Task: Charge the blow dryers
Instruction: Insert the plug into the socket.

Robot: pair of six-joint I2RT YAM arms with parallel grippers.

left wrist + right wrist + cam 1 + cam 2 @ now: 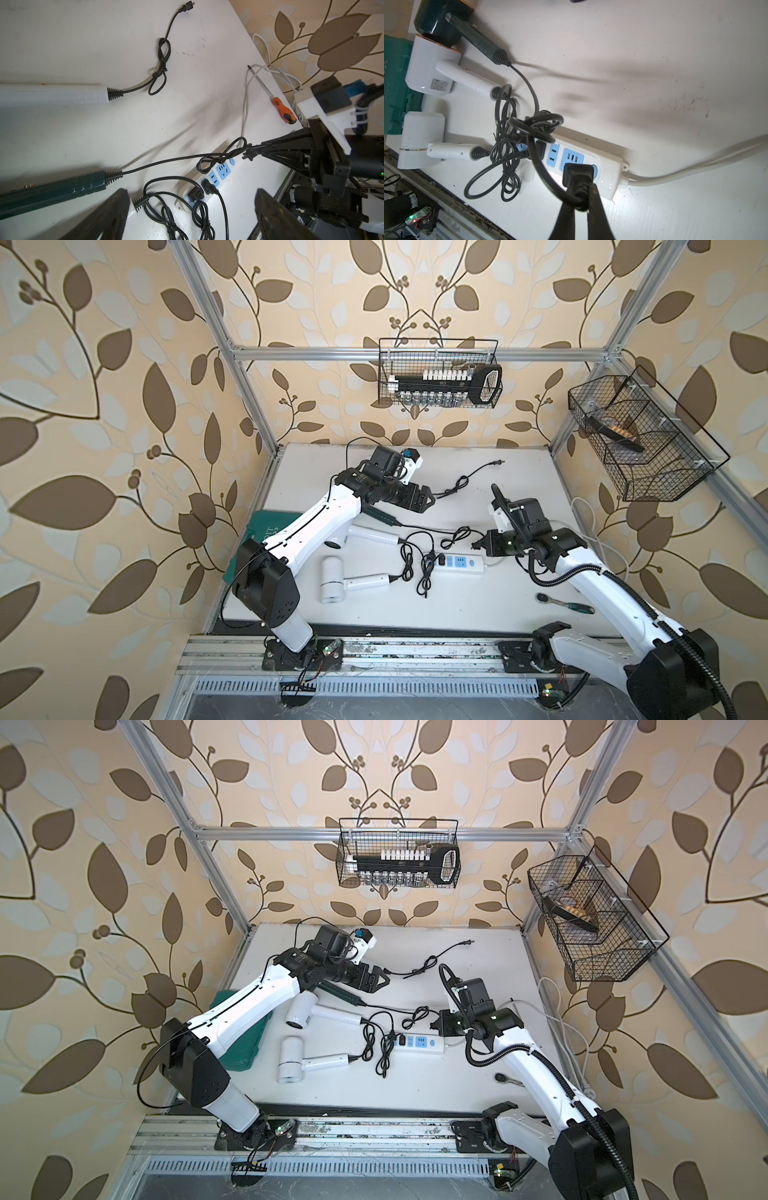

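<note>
Closest to the front, a white dryer (332, 581) lies flat on the bench (478, 614), head left, handle running right toward the strip (461, 563). Just behind it, the second dryer (374, 536) lies much the same way, head half under the left arm. Two black plugs sit in the strip's left end.

The green dryer (376, 515) angles right and slightly forward. Its cord ends in the plug (579, 174), which the right claw (581, 197) has clenched just over the strip's right end. The left claw (428, 497) hangs spread wide, holding nothing.

Only the left wrist view catches the fourth dryer (52, 95), its white handle roughly parallel to the green one, plus a screwdriver (283, 109). The arms hide both in the top views.
</note>
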